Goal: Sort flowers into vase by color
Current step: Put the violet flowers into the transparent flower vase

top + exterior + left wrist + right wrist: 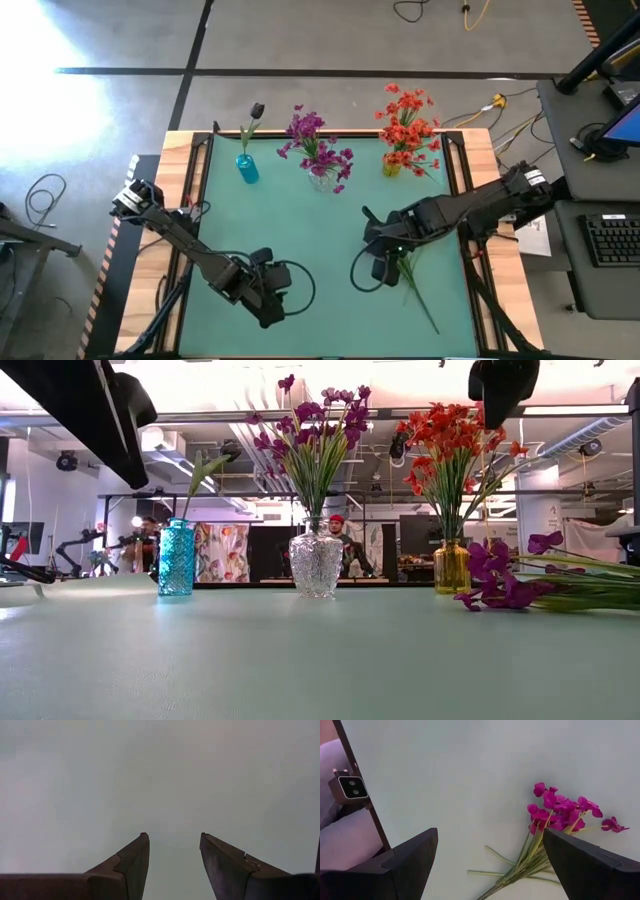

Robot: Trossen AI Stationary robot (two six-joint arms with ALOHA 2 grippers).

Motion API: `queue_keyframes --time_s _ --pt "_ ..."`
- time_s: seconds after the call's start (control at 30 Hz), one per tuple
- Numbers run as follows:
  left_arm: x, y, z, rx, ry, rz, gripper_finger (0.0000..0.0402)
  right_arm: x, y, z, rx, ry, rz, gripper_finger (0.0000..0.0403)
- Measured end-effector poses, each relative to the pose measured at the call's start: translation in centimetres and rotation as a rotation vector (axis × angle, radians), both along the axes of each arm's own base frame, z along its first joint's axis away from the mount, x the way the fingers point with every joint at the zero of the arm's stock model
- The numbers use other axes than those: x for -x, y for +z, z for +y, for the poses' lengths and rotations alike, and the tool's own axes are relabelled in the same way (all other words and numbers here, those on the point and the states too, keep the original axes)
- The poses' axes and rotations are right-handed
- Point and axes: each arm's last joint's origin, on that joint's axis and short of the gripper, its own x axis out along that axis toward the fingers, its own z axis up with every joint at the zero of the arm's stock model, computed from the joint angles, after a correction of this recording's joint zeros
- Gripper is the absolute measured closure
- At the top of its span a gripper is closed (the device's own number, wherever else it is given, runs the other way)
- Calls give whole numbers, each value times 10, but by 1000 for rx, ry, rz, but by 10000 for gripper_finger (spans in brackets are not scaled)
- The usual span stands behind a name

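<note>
One magenta-purple flower lies flat on the green mat, its stem running toward the table's near edge. My right gripper hovers open above its blossom end, well clear of it in the low view. The blossoms sit close to one finger in the right wrist view. My left gripper is open over bare mat near the table's near edge. At the far edge stand a blue vase with a dark bud, a clear vase with magenta flowers, and a yellow vase with orange-red flowers.
The three vases stand in a row along the far side. A wooden frame borders the mat. Bare mat lies between the arms and the vases. People show in the room beyond the table. A keyboard sits off to the right.
</note>
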Motion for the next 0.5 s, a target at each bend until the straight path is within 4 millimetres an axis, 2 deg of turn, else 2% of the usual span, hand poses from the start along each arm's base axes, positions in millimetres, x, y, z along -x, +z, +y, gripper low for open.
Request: queue_keyframes --time_s 0.27,0.5 --pt "-1 1 -1 13 -1 -16 238 -2 0 -2 16 84 -23 51" --pt "-1 1 -4 -10 -60 -27 238 -3 3 -11 -43 -60 -8 51"
